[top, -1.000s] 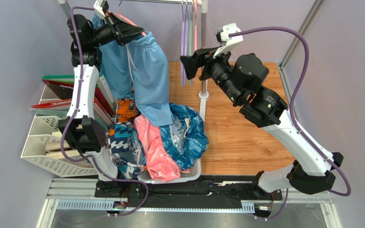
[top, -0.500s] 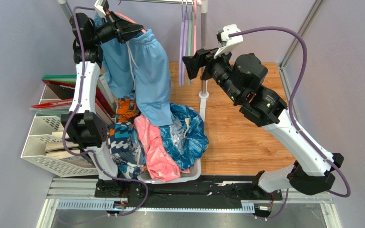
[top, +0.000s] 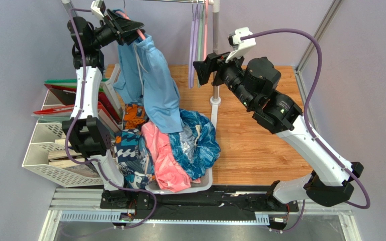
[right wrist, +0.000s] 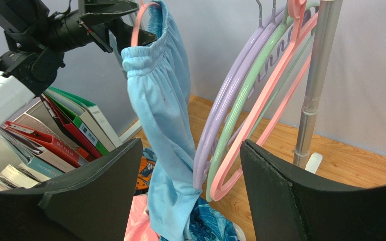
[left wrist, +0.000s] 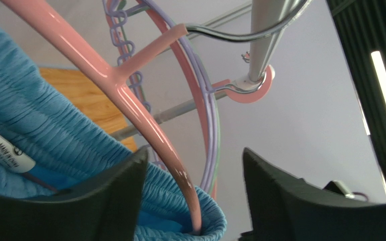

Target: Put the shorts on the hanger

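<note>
The light blue shorts (top: pixel 152 80) hang by their gathered waistband (left wrist: pixel 29 125) on the salmon-pink hanger (top: pixel 140 34), their legs reaching down to the clothes pile. One hanger arm (left wrist: pixel 129 100) runs inside the waistband, and its metal hook reaches up to the rail (left wrist: pixel 263 30). My left gripper (top: pixel 129 25) is at the hanger's top, open: its jaws (left wrist: pixel 195 165) stand wide on either side of the hanger arm and the waistband edge. My right gripper (top: pixel 203 68) is open and holds nothing; it faces the shorts (right wrist: pixel 165 110) and the rack from the right (right wrist: pixel 190 145).
Purple, grey-green and pink hangers (right wrist: pixel 230 100) hang on the same rail beside the steel rack pole (top: pixel 215 50). Below, a white basket (top: pixel 202 183) holds a teal patterned garment (top: pixel 200 140) and a pink garment (top: pixel 162 155). A white file tray with folders (top: pixel 49 150) stands at the left.
My left gripper has opened and let go of the hanger and waistband, and has shifted slightly up and left. The shorts now hang narrower. The right arm has hardly moved.
</note>
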`<action>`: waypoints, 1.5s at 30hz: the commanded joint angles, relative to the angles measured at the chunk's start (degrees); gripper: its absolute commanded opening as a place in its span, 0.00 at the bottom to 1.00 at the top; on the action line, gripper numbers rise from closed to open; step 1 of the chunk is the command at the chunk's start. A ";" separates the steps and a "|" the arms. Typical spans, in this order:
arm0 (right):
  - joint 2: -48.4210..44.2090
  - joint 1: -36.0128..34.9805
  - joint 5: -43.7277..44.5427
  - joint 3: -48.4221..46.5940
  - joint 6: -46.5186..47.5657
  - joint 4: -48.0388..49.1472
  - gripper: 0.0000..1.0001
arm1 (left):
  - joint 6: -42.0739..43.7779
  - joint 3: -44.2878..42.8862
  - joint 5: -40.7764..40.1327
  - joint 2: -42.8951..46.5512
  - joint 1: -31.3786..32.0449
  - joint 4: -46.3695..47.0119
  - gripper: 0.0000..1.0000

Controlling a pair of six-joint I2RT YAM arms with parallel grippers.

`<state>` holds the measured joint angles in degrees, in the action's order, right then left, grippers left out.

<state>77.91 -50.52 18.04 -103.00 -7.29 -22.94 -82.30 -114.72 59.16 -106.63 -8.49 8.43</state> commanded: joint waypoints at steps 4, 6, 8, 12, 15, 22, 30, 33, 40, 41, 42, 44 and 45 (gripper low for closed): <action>-3.37 0.34 -0.64 1.22 0.08 0.79 0.76 | 19.76 3.88 -5.10 13.72 -1.70 -7.71 0.99; -4.60 0.25 -0.55 2.01 0.43 0.44 0.76 | 25.85 5.28 -6.68 17.93 -1.79 -14.18 0.99; -6.00 0.25 -0.64 3.50 1.04 -0.26 0.76 | 36.30 6.95 -10.28 22.75 -1.79 -19.21 0.99; -8.38 0.25 -0.90 6.67 2.19 -0.88 0.76 | 56.07 12.57 -17.22 31.82 -0.92 -28.97 0.99; -9.96 0.25 -0.91 8.86 2.54 -1.75 0.76 | 74.88 18.02 -26.26 40.07 3.55 -33.03 0.99; -10.94 0.34 -1.87 11.07 3.25 -3.43 0.75 | 102.74 20.50 -22.23 47.56 8.30 -48.65 0.99; -11.90 0.34 -1.96 13.70 3.51 -4.57 0.75 | 137.37 34.72 -59.12 49.42 43.28 -57.64 0.99; -12.60 0.34 -1.52 14.23 3.77 -5.19 0.75 | 141.27 36.84 -65.55 44.15 43.65 -58.26 0.88; -13.75 0.34 -0.03 14.67 4.56 -5.36 0.75 | 146.98 36.41 -69.96 30.63 40.05 -52.29 0.68; -13.92 0.25 0.06 14.76 4.65 -5.45 0.75 | 147.60 36.06 -70.40 29.12 38.04 -50.46 0.67; -14.01 0.42 0.15 14.76 4.83 -5.36 0.75 | 148.48 35.71 -71.71 26.15 36.89 -49.48 0.65; -14.36 0.51 0.41 14.76 5.09 -5.54 0.75 | 148.66 33.34 -73.91 22.80 33.39 -46.93 0.61; -14.54 0.69 0.50 14.85 5.09 -5.54 0.75 | 148.57 32.20 -75.57 19.91 32.32 -46.66 0.60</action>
<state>64.82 -50.41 17.10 -88.49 -3.33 -28.99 62.33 -77.93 -9.32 -80.68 28.86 -44.29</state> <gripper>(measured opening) 0.753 0.623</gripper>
